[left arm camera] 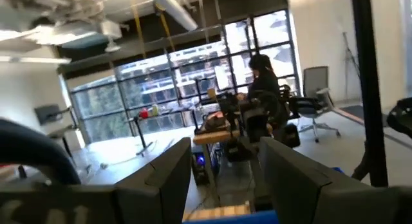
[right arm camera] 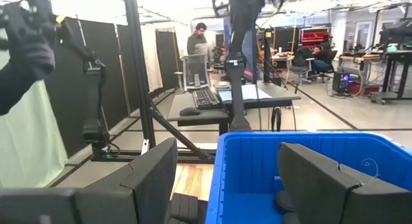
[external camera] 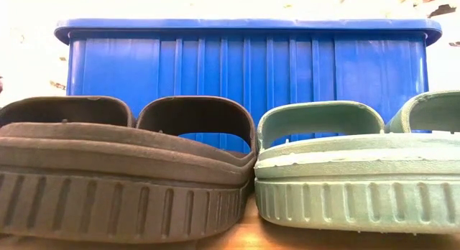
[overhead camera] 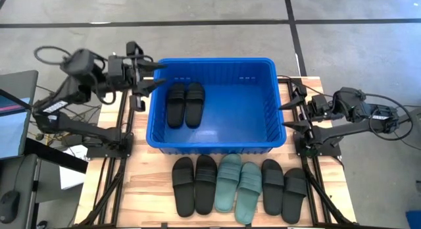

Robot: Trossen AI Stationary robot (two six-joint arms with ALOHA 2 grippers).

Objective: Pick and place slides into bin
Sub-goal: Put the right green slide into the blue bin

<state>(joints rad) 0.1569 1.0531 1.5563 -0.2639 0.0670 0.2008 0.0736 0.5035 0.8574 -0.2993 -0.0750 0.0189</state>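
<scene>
While both jaws gape empty, left gripper (overhead camera: 156, 78) and right gripper (overhead camera: 284, 105) flank the bin (overhead camera: 214, 145); two black slides (overhead camera: 185, 104) lie between them, six beyond.

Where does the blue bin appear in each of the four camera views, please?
High view: the blue bin fills the upper middle, between the two arms, two black slides inside.
Low view: its ribbed wall spans the background behind the slides on the table.
Left wrist view: only a blue sliver of rim at the bottom edge.
Right wrist view: its corner and inside at lower right.
Shared landmark: the rolled blue rim.
</scene>
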